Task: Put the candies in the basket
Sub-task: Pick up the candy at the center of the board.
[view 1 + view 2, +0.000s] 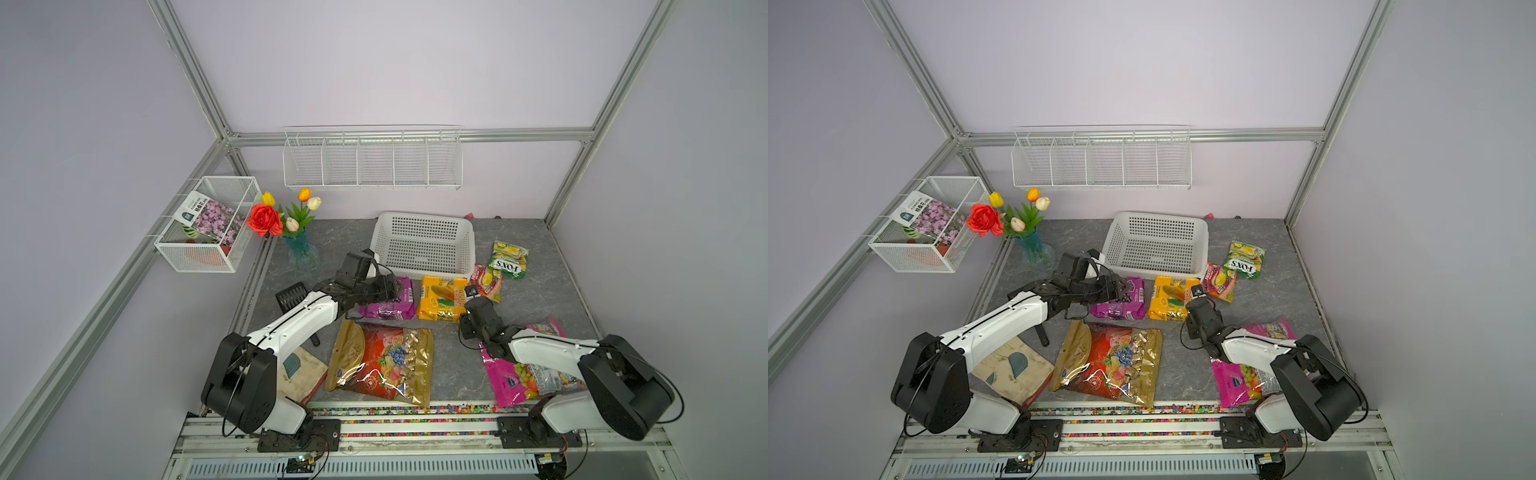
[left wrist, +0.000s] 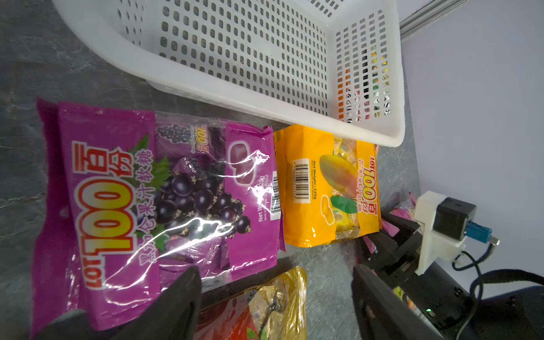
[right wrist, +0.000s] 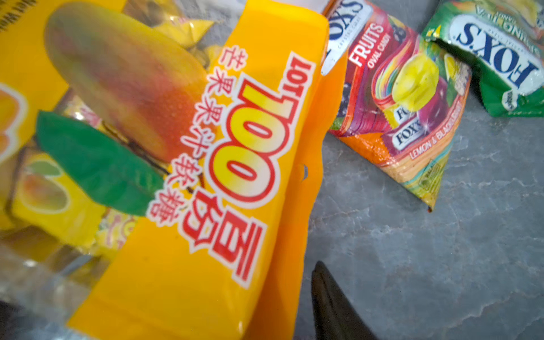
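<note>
claws over the candy bags

left claw is wide open. it hangs well above one end of the purple bag. one finger is above the bag and the other is above the grey surface. the left arm reaches long and flat toward the basket.

right claw points down at the right end of the yellow bag. the right arm is bent and low. the end of the bag sits between the two fingers, but i cannot tell if they squeeze it.

in both top views the tips of the right claw hide under its little camera. the right wrist view is blurry, and one finger there is only a dark corner. the pink bag is mostly under the right arm. the gold and red bag is cut off in the left wrist view.

all six bags lie on the surface, outside the basket. the purple and yellow bags sit side by side just in front of it. the orange bag is beside the yellow one, and the green bag is next to that.
</note>
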Available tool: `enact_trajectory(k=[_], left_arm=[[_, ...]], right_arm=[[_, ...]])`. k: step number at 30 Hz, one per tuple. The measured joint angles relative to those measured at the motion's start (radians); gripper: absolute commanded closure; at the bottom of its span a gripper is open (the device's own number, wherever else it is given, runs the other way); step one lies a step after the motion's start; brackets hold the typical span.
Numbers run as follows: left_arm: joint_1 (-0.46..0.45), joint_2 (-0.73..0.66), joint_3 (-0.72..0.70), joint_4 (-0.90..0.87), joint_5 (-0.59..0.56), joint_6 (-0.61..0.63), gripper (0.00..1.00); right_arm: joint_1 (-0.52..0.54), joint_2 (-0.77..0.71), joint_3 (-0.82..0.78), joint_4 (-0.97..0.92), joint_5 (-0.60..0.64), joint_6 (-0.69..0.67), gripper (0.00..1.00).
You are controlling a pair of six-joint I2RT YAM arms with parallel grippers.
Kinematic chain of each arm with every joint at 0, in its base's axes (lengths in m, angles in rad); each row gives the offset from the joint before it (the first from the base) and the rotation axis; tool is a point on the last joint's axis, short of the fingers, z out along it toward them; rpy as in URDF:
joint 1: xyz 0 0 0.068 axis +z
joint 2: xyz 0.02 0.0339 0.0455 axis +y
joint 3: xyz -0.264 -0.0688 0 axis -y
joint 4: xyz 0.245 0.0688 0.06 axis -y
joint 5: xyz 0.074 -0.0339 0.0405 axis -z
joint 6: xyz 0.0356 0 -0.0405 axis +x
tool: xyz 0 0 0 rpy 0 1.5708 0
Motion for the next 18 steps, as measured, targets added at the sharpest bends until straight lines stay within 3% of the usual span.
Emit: enact_trajectory(k=[5,7,12,18], left_arm=[[0.0,0.0,0.0,0.0,0.0,0.0,0.17],[0.0,0.0,0.0,0.0,0.0,0.0,0.17],[0.0,-0.001,0.0,-0.001,-0.001,0.0,0.17],[0.0,-0.015,0.014,-0.04,-0.029,0.005,0.11]], right_arm=[[0.019,0.045,-0.031,0.178,0.035,-0.054,0.59],[0.026,0.055,-0.042,0.226,0.044,-0.075,0.73],[0.041,0.067,-0.053,0.312,0.061,-0.126,0.95],[0.063,-0.022,-0.06,0.28,0.082,-0.142,1.0]])
